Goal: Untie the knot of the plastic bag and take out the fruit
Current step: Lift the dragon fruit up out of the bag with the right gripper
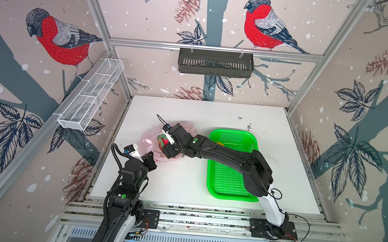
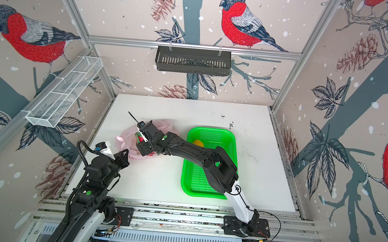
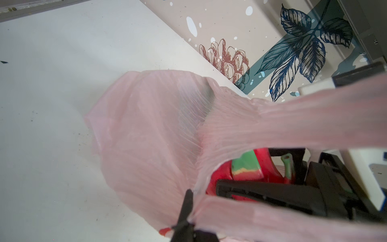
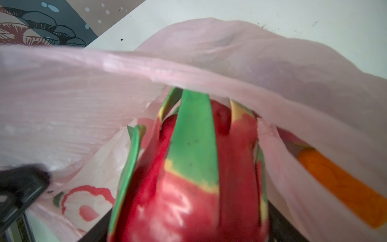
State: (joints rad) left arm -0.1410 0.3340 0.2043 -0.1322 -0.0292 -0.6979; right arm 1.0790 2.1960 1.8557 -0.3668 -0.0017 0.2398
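Observation:
The pale pink plastic bag (image 1: 149,141) (image 3: 146,130) lies left of the table's middle with its mouth open. My left gripper (image 1: 151,162) (image 3: 189,209) is shut on a strip of the bag's near edge and holds it taut. My right gripper (image 1: 166,145) (image 4: 188,226) reaches into the mouth, its jaws closed wide on a red dragon fruit (image 4: 188,167) (image 3: 247,165) with green scales. An orange fruit (image 4: 339,184) shows through the plastic beside it. A yellow fruit (image 1: 220,143) lies in the basket. The knot is out of view.
A bright green perforated basket (image 1: 228,178) stands on the right half of the table, partly under the right arm. A white wire shelf (image 1: 91,94) hangs on the left wall and a black rack (image 1: 215,63) on the back rail.

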